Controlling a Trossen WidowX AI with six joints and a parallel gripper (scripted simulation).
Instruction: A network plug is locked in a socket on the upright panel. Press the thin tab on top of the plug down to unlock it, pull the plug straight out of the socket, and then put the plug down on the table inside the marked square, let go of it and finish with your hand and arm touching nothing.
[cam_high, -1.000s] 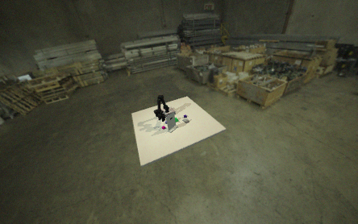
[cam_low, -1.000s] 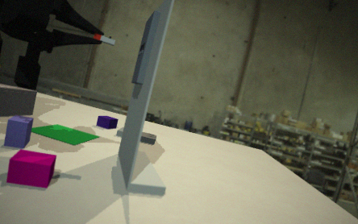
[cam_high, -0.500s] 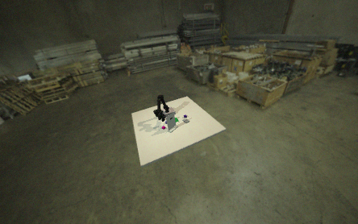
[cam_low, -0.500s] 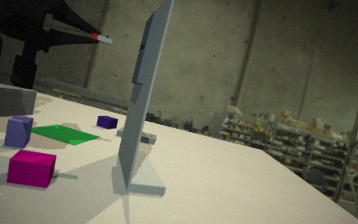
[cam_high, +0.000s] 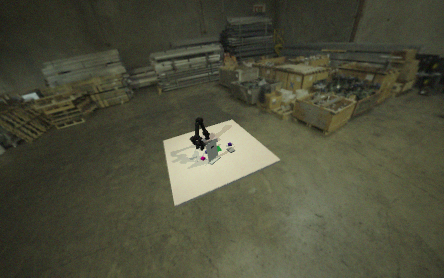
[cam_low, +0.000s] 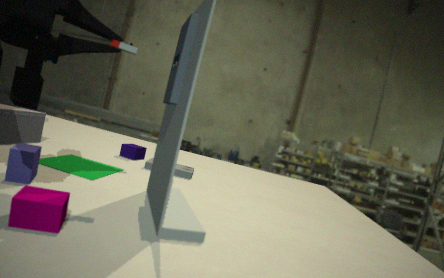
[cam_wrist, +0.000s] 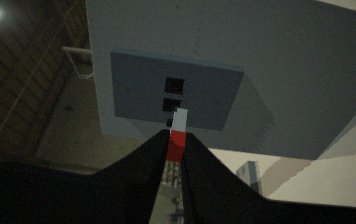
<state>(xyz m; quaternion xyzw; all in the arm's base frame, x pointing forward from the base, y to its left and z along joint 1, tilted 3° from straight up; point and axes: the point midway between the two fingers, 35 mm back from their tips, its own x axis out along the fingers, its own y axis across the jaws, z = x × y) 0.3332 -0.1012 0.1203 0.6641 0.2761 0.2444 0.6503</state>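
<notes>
My gripper (cam_low: 116, 45) (cam_wrist: 176, 138) is shut on the plug (cam_low: 129, 49) (cam_wrist: 179, 121), a small piece with a red rear part and a light grey front. The plug is out of the socket and points toward the panel, with a gap between its tip and the panel in the exterior view. The upright grey panel (cam_high: 212, 151) (cam_low: 167, 150) (cam_wrist: 300, 90) carries a blue-grey socket block (cam_low: 180, 65) (cam_wrist: 137, 82) with dark openings. The green marked square (cam_high: 219, 148) (cam_low: 82, 166) lies flat on the table, lower than the gripper, on the arm's side of the panel.
A magenta block (cam_high: 203, 158) (cam_low: 37, 210), a blue-violet block (cam_low: 21, 164) and a dark purple block (cam_high: 230, 144) (cam_low: 132, 151) stand around the square. A grey block (cam_low: 22, 127) is at the left edge. A low grey bar (cam_high: 230, 150) (cam_low: 183, 171) lies behind the panel's foot (cam_low: 182, 227).
</notes>
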